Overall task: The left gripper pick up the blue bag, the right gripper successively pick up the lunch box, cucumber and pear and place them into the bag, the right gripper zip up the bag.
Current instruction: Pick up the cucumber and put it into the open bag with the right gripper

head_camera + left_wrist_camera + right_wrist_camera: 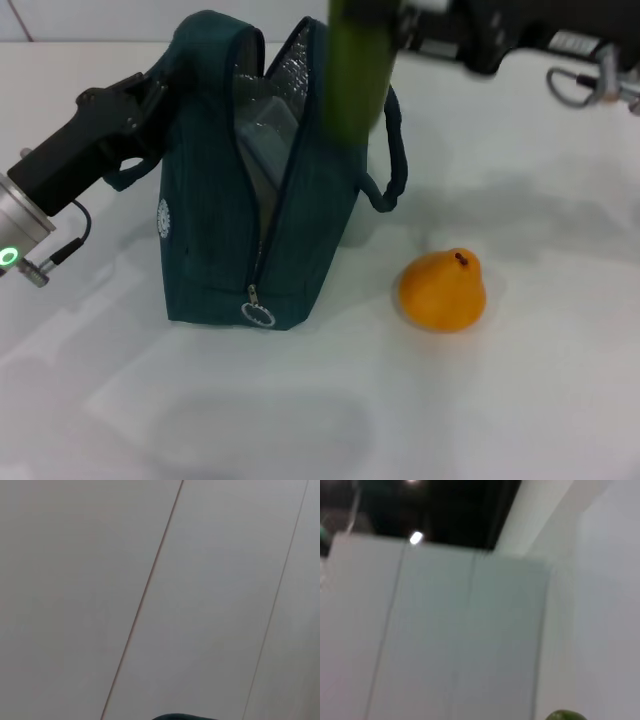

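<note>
The left claw (155,105) gripped the blue bag (215,200) upright on the worktop (520,400), mouth open, so the right claw (385,15), gripping the cucumber (355,70), could lower it inside.

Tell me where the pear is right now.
In the head view the pear lies on the white table, on the robot's right of the open blue bag, apart from it.
</note>
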